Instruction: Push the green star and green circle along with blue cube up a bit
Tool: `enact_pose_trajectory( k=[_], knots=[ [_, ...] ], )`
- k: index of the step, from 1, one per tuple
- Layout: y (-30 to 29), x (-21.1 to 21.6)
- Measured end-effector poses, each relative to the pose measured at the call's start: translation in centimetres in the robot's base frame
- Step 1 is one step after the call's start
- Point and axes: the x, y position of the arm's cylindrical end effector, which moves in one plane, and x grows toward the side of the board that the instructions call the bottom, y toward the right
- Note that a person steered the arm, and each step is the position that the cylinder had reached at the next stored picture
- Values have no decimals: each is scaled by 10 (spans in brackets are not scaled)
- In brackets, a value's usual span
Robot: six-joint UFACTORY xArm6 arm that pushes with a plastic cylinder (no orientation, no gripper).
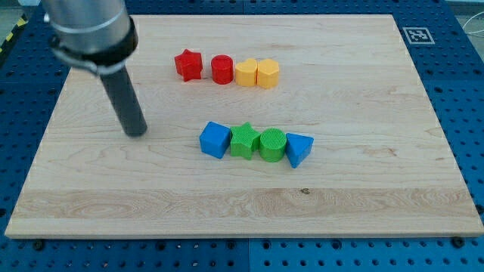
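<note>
A blue cube (215,140), a green star (243,140), a green circle (272,145) and a blue triangle (299,149) lie touching in a row near the board's middle. My tip (136,134) rests on the board at the view's left, well apart from the blue cube and about level with the row.
A second row lies toward the view's top: red star (189,65), red circle (221,69), yellow block (246,73), yellow hexagon (268,74). The wooden board (378,151) sits on a blue perforated table. A marker tag (416,34) is at the board's top right corner.
</note>
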Motion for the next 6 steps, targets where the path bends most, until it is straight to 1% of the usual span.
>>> enact_pose_trajectory(
  k=[1,3,4,6],
  knots=[
    [35,38],
    [162,49],
    [195,49],
    [190,34]
  ],
)
